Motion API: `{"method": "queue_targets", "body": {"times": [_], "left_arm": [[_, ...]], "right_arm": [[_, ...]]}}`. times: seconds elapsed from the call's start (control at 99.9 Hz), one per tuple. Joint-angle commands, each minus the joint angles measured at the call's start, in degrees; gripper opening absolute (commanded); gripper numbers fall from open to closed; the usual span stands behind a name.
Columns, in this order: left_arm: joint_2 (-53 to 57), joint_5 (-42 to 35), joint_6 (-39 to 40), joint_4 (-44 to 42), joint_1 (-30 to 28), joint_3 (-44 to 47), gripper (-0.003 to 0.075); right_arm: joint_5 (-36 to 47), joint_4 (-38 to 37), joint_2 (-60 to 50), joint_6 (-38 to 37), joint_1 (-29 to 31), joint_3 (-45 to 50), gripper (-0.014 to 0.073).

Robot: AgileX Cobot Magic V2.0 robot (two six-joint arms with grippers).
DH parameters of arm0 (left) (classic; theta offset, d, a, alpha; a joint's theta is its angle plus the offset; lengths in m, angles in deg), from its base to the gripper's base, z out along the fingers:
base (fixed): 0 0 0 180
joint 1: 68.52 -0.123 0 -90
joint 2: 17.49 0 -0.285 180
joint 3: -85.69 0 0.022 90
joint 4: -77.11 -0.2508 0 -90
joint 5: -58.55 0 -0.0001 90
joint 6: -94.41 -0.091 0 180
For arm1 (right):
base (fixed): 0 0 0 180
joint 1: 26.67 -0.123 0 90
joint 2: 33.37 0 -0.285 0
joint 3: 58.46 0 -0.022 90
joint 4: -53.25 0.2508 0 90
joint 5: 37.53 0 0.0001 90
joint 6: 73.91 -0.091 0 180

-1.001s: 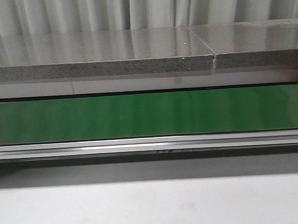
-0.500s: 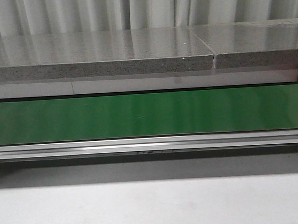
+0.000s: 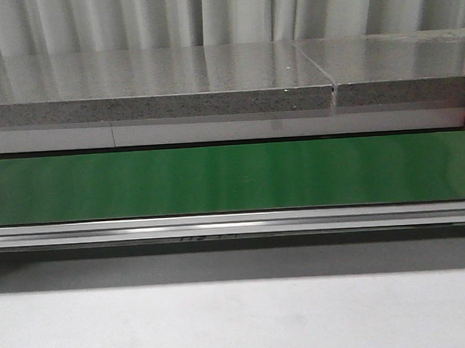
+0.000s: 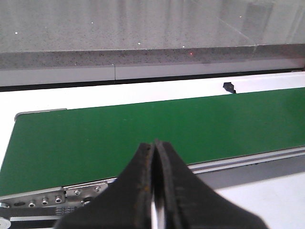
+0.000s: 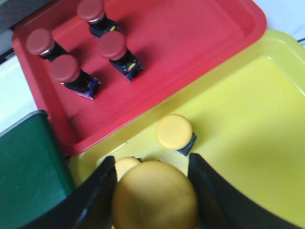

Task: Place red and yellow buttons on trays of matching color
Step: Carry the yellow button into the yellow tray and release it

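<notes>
Between right claw fingers: yellow button

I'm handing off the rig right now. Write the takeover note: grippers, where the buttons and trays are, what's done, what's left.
Left gripper: shut, empty, over the bare green belt.
Right gripper: shut on a yellow button, above the yellow tray.
Done: four red buttons lie on the red tray; one yellow button sits on the yellow tray, another shows partly behind the held one.
Left: release the held button onto the yellow tray. No buttons visible on the belt.

Factory-style workcell: green conveyor belt, curtained backdrop.
</notes>
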Motion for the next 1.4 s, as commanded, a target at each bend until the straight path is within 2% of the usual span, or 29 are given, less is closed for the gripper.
{"method": "queue_targets", "body": {"times": [0.0, 0.24, 0.54, 1.051, 1.391], "left_arm": [[-0.40, -4.01, 0.31, 1.31, 0.28, -1.48, -0.0019], [-0.40, -4.01, 0.31, 1.31, 0.28, -1.48, -0.0019], [-0.40, -4.01, 0.31, 1.31, 0.28, -1.48, -0.0019], [-0.40, -4.01, 0.31, 1.31, 0.28, -1.48, -0.0019], [-0.40, -4.01, 0.31, 1.31, 0.28, -1.48, -0.0019]], "right_arm": [[0.92, 1.32, 0.54, 0.54, 1.63, -1.79, 0.0146], [1.73, 0.70, 3.74, 3.40, 2.32, -0.22, 0.0146], [9.92, 0.70, 4.31, 5.80, 2.32, 5.75, 0.0146], [13.12, 0.87, 11.82, 6.86, 2.13, 5.79, 0.0146], [14.10, 6.39, 15.30, 11.73, 2.13, 5.79, 0.0146]]}}
